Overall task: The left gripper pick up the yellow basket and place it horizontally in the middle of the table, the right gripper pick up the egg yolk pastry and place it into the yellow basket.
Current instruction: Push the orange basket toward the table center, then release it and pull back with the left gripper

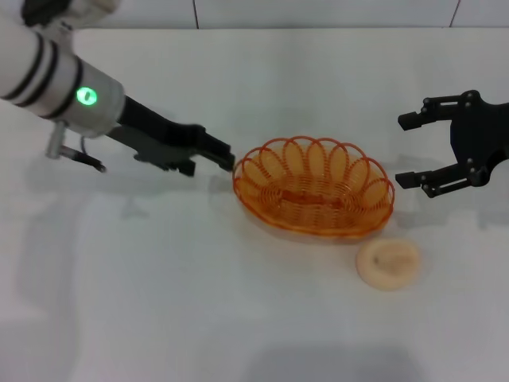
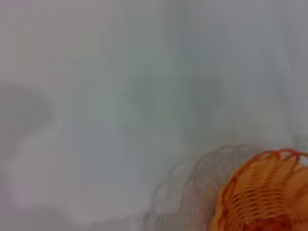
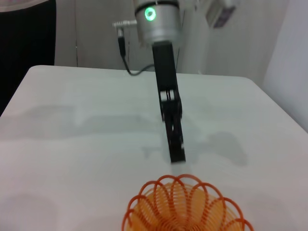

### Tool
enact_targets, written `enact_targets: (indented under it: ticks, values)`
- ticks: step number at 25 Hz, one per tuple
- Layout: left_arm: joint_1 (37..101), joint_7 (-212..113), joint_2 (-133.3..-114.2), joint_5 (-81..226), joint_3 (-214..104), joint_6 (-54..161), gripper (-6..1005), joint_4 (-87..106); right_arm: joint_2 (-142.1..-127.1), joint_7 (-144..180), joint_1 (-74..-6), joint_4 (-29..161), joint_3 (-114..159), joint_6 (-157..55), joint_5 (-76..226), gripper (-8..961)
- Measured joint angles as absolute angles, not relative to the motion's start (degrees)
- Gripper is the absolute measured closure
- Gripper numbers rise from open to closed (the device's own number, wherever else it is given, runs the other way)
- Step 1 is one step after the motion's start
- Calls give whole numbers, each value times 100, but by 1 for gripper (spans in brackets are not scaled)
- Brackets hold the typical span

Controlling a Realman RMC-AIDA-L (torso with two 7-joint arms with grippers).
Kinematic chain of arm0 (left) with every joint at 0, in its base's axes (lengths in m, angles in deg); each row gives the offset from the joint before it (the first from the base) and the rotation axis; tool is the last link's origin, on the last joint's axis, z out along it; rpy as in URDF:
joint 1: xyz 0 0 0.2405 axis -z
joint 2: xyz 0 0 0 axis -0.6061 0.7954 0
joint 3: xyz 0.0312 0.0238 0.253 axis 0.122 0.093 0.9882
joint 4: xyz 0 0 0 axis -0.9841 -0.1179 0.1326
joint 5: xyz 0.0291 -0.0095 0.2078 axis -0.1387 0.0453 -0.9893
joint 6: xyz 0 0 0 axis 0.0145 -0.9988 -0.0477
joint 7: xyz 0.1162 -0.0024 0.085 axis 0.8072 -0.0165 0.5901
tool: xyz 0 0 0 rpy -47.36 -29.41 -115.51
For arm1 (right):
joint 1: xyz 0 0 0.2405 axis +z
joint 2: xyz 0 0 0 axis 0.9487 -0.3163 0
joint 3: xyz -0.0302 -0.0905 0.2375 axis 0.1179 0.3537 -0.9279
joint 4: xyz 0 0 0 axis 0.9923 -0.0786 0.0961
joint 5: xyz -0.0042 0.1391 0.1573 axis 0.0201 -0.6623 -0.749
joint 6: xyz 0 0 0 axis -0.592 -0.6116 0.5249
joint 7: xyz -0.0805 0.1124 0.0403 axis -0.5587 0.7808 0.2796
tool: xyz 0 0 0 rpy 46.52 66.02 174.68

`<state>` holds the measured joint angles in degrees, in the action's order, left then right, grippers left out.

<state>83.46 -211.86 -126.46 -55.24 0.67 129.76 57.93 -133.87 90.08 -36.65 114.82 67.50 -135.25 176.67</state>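
Observation:
The yellow basket [image 1: 312, 159] lies lengthwise and empty in the middle of the table [image 1: 159, 302]. It also shows in the left wrist view [image 2: 262, 192] and the right wrist view [image 3: 185, 207]. My left gripper [image 1: 227, 159] is low, just off the basket's left end, with its tip beside the rim; it also shows in the right wrist view [image 3: 177, 156]. The egg yolk pastry [image 1: 388, 263] lies on the table just in front of the basket's right end. My right gripper [image 1: 406, 150] is open and empty, to the right of the basket and behind the pastry.
The table's far edge meets a pale wall [image 1: 318, 12] at the back. Bare white surface stretches in front of the basket and to its left.

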Motion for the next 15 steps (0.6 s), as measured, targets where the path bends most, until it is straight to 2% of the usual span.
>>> enact_targets:
  ticks: [7,10,15]
  values:
    - [7513,-19466,-12480,-4431,-373,13667,278,6753,-13414,9225,-3856,11671,6715,-13630,17667,211]
    - [7197,-18452,-12409,-4082,-450,13867,275,6769,-13429,9443,-3984,11890,6719,-13681,17703,213]
    - [6626,-16701,-12410,-3684,-838,14204,247,6862,-13431,9838,-4063,12039,6752,-13816,17779,216]
